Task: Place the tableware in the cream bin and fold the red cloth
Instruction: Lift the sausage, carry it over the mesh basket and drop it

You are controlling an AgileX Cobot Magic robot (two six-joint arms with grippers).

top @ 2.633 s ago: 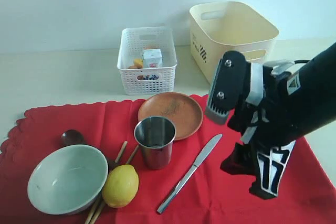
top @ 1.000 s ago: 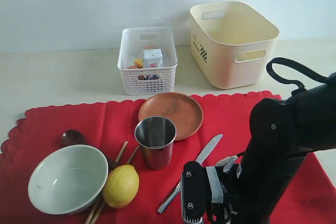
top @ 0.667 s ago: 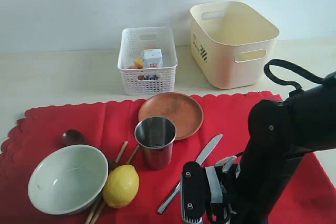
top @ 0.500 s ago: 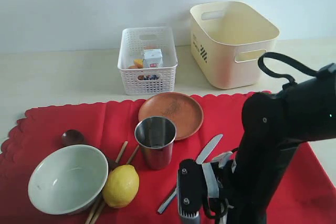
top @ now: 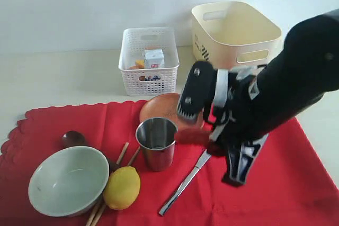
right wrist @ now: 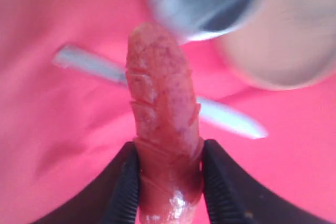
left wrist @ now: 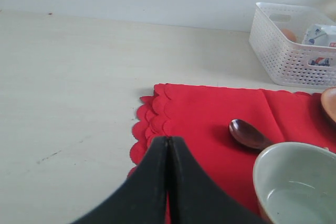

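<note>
Your right gripper (right wrist: 169, 182) clasps a red sausage (right wrist: 163, 93) above the silver knife (top: 183, 186), which lies on the red cloth (top: 296, 183) beside the steel cup (top: 157, 141); your left gripper (left wrist: 168, 153) is clenched, empty, near the cloth's scalloped edge. The cream bin (top: 235, 43) stands behind on the desk (top: 63, 78).

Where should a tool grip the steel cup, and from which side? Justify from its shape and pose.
Probably by its rim, from straight above: the steel cup stands upright, mouth open, so its thin wall can be pinched inside and out. The lemon sits close beside it.
</note>
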